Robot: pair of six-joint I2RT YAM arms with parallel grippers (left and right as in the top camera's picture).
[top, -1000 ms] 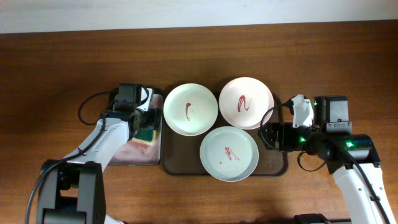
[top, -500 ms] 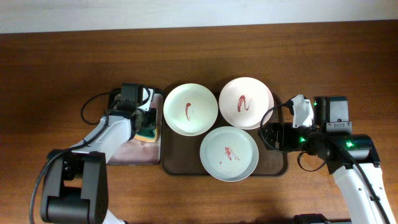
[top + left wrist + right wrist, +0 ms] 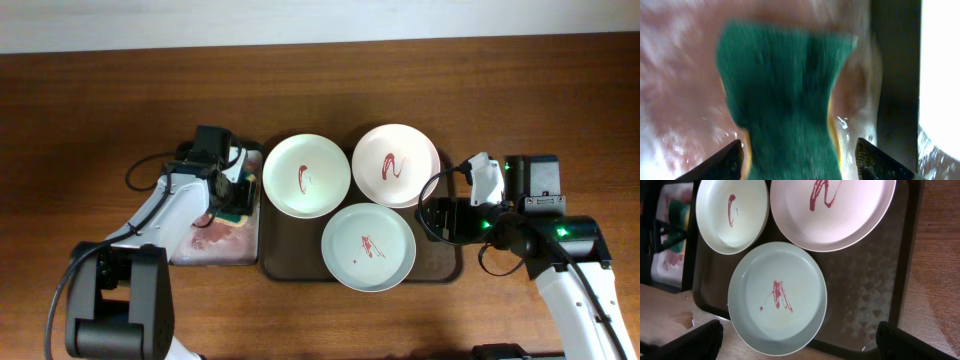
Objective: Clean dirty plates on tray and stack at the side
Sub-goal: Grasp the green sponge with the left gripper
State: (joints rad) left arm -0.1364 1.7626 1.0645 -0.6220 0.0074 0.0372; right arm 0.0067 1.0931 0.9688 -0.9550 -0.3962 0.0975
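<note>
At the far left, my left arm reaches across the wood-grain table (image 3: 100, 100) to a black basin (image 3: 890, 75) of pinkish liquid (image 3: 215, 240) that sits just beside the tray's left end. My left claw (image 3: 234, 196) hangs over the back half of this basin, pointing down. A green-and-yellow sponge (image 3: 785, 100) lies lengthwise between its two fingers (image 3: 722, 162). The wrist view is badly blurred, so I cannot tell whether the fingers are clenched on the sponge or only straddle it. Next comes the dark brown tray (image 3: 440, 262), which carries all three plates, while the bare tabletop around it holds no plate. The white plate (image 3: 307, 176) at the back left has a short red streak. The pinkish-white plate (image 3: 396, 165) at the back right, close against the first, has a larger red squiggle. The pale greenish plate (image 3: 368, 246) sits in front, tucked between those two. It bears a small red scribble, and its near edge reaches over the tray's front rim. At the right, my right claw (image 3: 432, 218) hovers over the tray's right end, just beside the greenish plate. Its fingers are spread wide and it grasps nothing.
</note>
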